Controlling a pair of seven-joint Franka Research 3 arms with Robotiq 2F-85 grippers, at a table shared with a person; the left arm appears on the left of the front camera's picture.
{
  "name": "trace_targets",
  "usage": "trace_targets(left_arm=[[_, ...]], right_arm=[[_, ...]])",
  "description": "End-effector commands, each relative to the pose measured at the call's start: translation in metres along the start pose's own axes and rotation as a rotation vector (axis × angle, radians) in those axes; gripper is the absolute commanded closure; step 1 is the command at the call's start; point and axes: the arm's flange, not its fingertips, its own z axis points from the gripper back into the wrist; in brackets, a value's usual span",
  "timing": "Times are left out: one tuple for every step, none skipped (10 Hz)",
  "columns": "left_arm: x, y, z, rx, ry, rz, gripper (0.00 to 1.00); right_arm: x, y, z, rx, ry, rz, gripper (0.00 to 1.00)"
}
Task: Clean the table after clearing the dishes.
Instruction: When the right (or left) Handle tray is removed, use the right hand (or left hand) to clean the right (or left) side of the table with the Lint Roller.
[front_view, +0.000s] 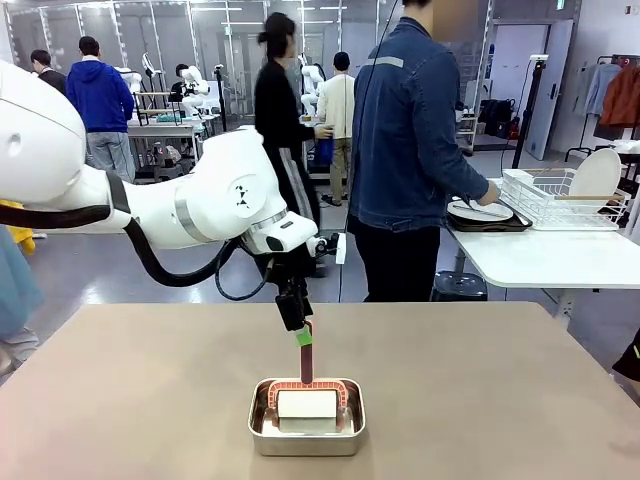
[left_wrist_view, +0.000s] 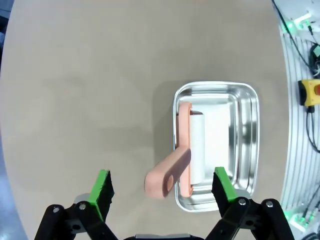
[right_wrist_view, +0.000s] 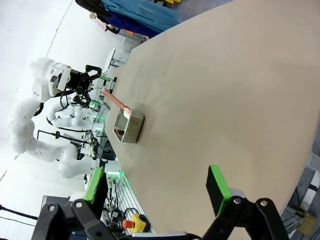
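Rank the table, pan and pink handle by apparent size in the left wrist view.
1. Table, largest.
2. Pan, next.
3. Pink handle, smallest, though it rises nearer the camera, which enlarges it.

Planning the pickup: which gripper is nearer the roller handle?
Left. The left gripper hangs just over the handle, jaws open either side; the right gripper is far off across the table.
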Motion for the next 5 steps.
trace_targets(left_arm=[[0.009,0.009,-0.004,-0.038,0.046,0.036,0.00],[0.013,0.008,-0.007,-0.051,0.081,0.029,0.00],[0.017,0.008,-0.009,-0.054,0.097,0.028,0.00],[0.020,0.008,-0.011,-0.059,0.111,0.023,0.00],[0.021,0.010,-0.017,-0.072,0.149,0.029,0.00]], right_arm=[[0.000,0.003,-0.001,0.010,-0.013,0.004,0.00],[0.000,0.003,-0.001,0.010,-0.013,0.004,0.00],[0.000,0.003,-0.001,0.010,-0.013,0.004,0.00],[0.000,0.003,-0.001,0.010,-0.013,0.004,0.00],[0.000,0.003,-0.001,0.010,-0.013,0.004,0.00]])
